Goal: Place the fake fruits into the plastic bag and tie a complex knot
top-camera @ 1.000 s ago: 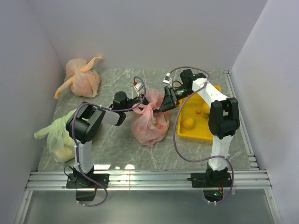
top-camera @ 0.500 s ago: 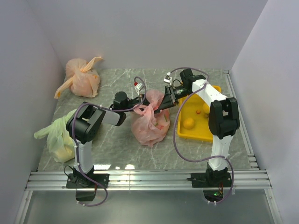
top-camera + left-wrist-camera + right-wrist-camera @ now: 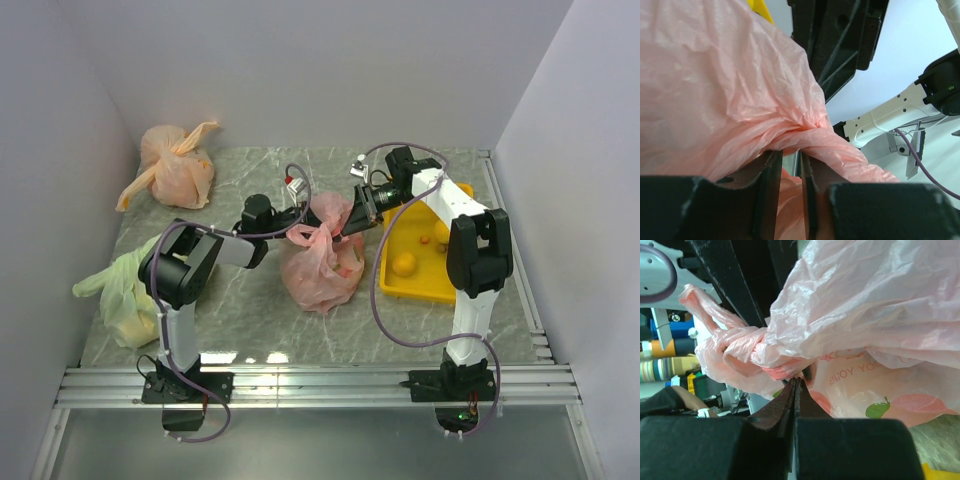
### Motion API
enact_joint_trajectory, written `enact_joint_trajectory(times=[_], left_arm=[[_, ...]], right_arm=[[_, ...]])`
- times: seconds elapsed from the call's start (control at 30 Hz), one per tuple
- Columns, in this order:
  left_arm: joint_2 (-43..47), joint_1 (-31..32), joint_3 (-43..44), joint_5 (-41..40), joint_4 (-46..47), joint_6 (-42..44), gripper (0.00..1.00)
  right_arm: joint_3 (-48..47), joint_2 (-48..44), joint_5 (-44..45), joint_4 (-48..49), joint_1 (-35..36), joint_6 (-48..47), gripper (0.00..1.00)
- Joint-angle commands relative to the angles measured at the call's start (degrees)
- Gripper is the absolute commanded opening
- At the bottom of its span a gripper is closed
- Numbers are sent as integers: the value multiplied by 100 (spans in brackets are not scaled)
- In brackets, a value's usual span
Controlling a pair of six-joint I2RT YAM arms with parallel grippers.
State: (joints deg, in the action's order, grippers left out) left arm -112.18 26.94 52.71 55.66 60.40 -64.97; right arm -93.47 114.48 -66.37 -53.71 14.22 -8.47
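1. Right gripper (image 3: 796, 382): jaws are pressed flat together. The tips nip the underside of the knot (image 3: 747, 347), the twisted pink bundle at the bag's mouth.
2. Left gripper (image 3: 791, 154): jaws stand a narrow slit apart. The twisted strip lies across the tips and pink film shows lower in the slit. Whether that film is pinched or only resting there cannot be told.
3. Plastic bag (image 3: 320, 272): sits on the table (image 3: 250, 320) between the two arms. Its mouth is gathered upward to where both grippers meet, and its body sags below.
4. Step in hand (judged): working the knot tight.
   - The right pinch serves best as the fixed anchor.
   - The left jaws need a sure bite on a loose end, clear of the twist, before any pull.
   - The pull should run along the strip and level with the table, so the bag neither lifts nor tips.
   - The film is thin and crinkled, so tension should come on slowly to avoid tearing or slipping.
5. Yellow tray (image 3: 425, 288): just beside the bag on the right, with orange fruit (image 3: 404, 263) lying in it.
6. Orange-peach bag (image 3: 175, 165) and yellow-green bag (image 3: 125, 290): both on the left, well apart from the work and not in the way.
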Motion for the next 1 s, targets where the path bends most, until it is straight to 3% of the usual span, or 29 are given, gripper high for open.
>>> enact_joint_trajectory(times=[0.0, 0.1, 0.3, 0.33, 0.43, 0.5, 0.6, 0.87, 0.97], left_arm=[[328, -75, -24, 94, -230, 326, 27], [267, -75, 38, 103, -293, 336, 27], [144, -40, 90, 129, 252, 81, 6], [135, -40, 99, 121, 322, 46, 1], [100, -31, 117, 129, 507, -68, 1], [100, -31, 99, 147, 551, -86, 1], [117, -31, 73, 182, 569, -104, 0], [118, -22, 55, 191, 630, -112, 1], [117, -22, 46, 235, 675, -165, 0]], right_arm=[[-215, -57, -43, -166, -51, -208, 0], [-215, -57, -78, -140, -59, -173, 0], [-198, -31, -78, -61, -7, -67, 0], [-198, -13, -78, -43, -15, -41, 4], [-198, -4, -52, 54, 28, 64, 18], [-180, 5, 1, 124, 37, 126, 38], [-180, 4, 54, 160, 72, 118, 46], [4, 5, 133, 299, 239, 108, 46], [13, 40, 107, 511, 239, 257, 33]])
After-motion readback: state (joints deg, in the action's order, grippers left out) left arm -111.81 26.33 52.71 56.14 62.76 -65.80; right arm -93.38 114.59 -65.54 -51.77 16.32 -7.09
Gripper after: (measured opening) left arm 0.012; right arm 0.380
